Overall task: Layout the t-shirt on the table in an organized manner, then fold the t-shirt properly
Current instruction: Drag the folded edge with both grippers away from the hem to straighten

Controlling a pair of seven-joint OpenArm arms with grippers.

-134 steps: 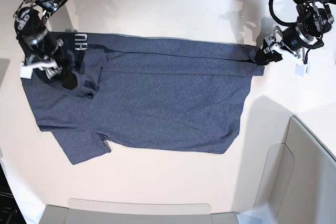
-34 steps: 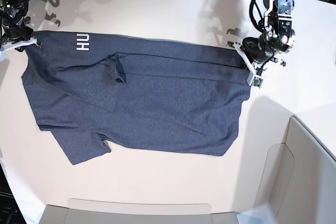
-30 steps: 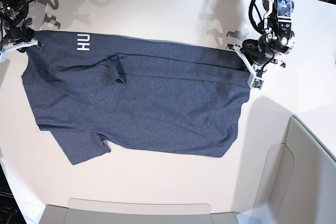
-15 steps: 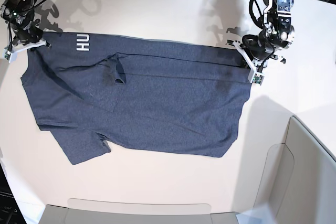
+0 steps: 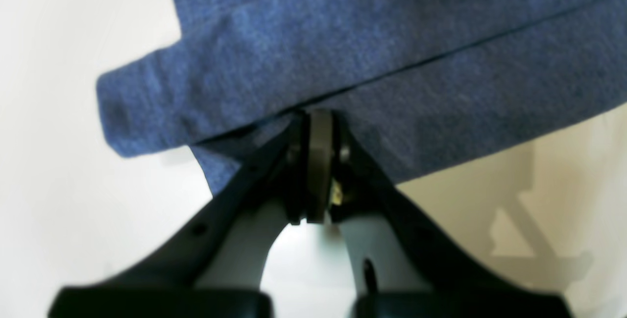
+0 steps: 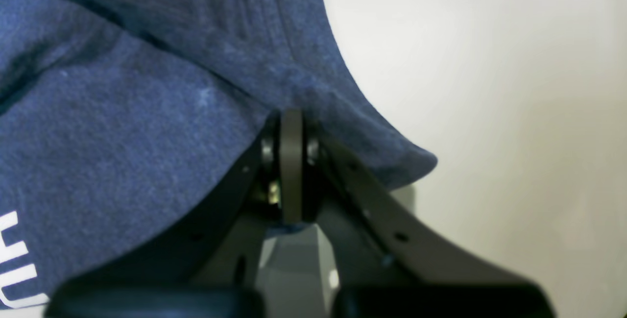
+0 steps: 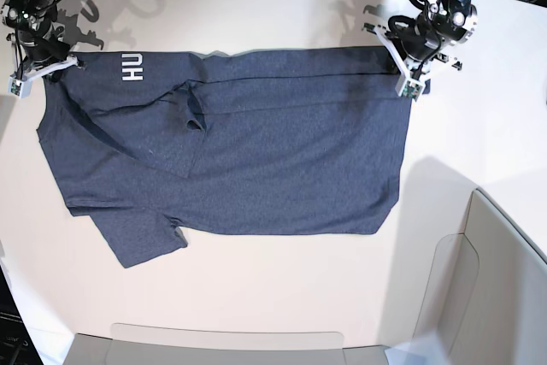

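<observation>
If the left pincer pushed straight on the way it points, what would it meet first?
The t-shirt itself: the left pincer is already shut on its edge, and more folded blue cloth lies directly ahead, probably with the table underneath.

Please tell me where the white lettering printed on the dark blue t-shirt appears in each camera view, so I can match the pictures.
Base view: the white lettering lies at the upper left of the dark navy-blue heathered fabric t-shirt, near the right gripper.
Right wrist view: part of the lettering shows at the lower left edge.
Left wrist view: not in it; only plain blue fabric shows.
Shared landmark: the smooth off-white table.
</observation>
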